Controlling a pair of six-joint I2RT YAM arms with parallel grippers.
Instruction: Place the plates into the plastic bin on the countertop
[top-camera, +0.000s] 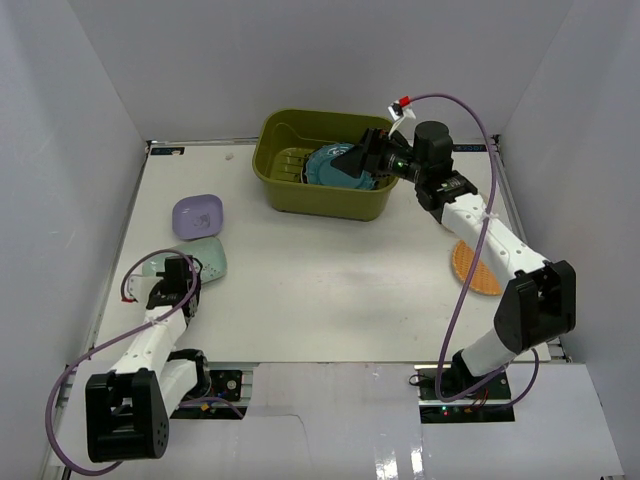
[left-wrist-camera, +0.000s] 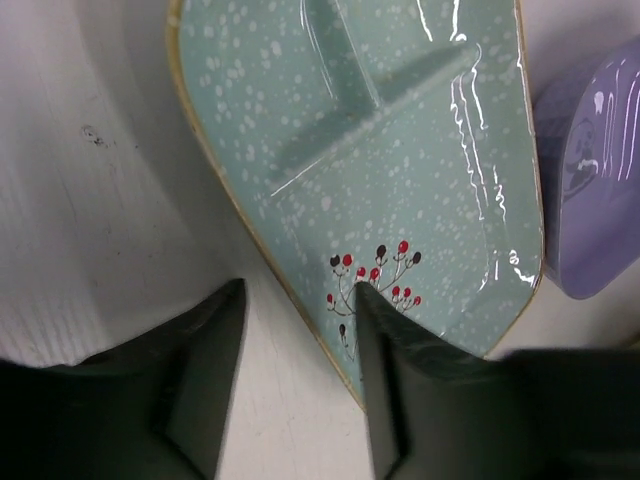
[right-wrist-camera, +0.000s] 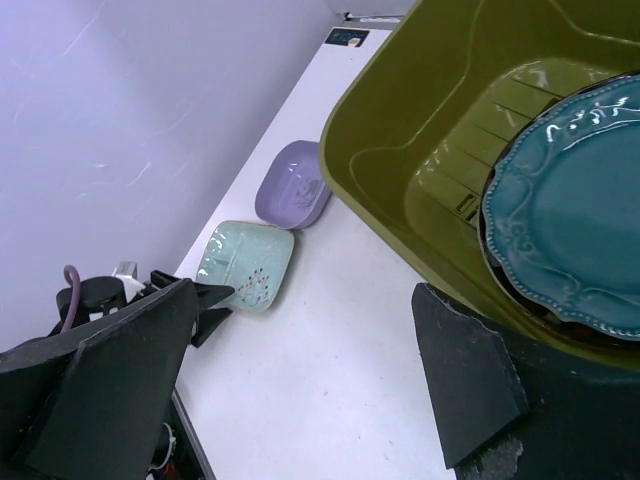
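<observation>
Teal scalloped plate (top-camera: 335, 168) inside olive-green bin (top-camera: 300, 197), perhaps 1 dark plate (right-wrist-camera: 500, 285) beneath, right gripper (top-camera: 362, 158) spread wide above it, left gripper (left-wrist-camera: 298, 300) unclenched astride edge of mint plate (left-wrist-camera: 380, 150) on countertop (top-camera: 320, 285), lavender plate (left-wrist-camera: 590, 180) beside

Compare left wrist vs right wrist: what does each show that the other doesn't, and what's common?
Left wrist only: close detail of the mint plate, namely its divider ridges and berry sprig, and that its edge sits between the open fingers of the left gripper.
Right wrist only: the olive bin, the teal scalloped plate lying in it, and the open right gripper.
Both: the mint plate, the lavender plate beside it, and the white countertop.
</observation>
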